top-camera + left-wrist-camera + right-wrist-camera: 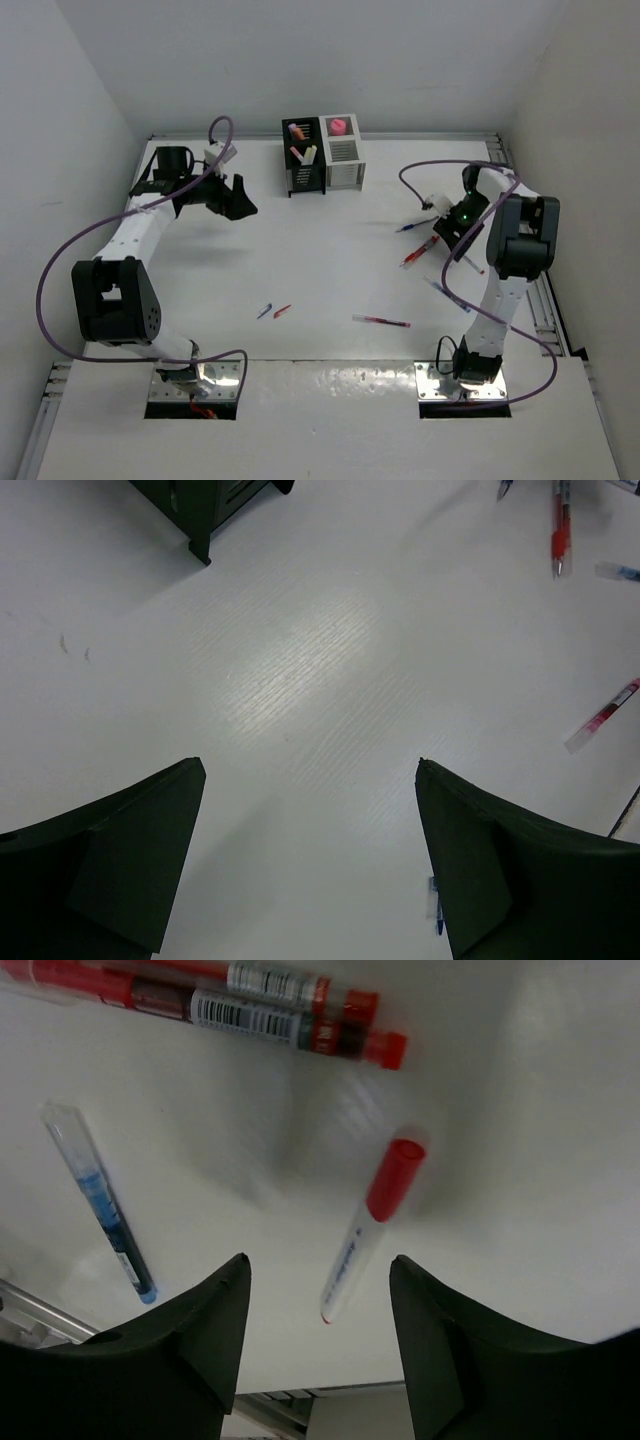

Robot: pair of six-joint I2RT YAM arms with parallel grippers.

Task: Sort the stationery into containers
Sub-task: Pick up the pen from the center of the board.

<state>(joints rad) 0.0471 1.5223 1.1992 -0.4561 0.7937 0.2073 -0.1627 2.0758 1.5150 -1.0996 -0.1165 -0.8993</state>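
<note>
Your right jaws stand apart over the red-capped pen (372, 1215) lying flat on the table (530, 1120). Centre them across its white barrel, clear of the 2 red pens (250, 1005) beside it, then lower and close. Left jaws hang wide apart, empty.

The middle of the tabletop (330, 250) lies bare between the arms, a broad lane from the left gripper (308, 765) to the black holder (304, 157) and the white holder (343, 152). The two holders stand joined near the back wall with no gap between them, and their tops are open from above. Only bare surface lies under the left gripper's spread jaws. Toward the front, a red pen (381, 321), a short blue bit (264, 311) and a short red bit (282, 311) lie in the way. The right gripper (318, 1260) hangs over a crowded patch. A red-capped white marker (365, 1228) lies between its parted jaws, clear of both. Two red pens (250, 1005) lie just beyond it, and a blue pen (100, 1205) lies to one side.
</note>
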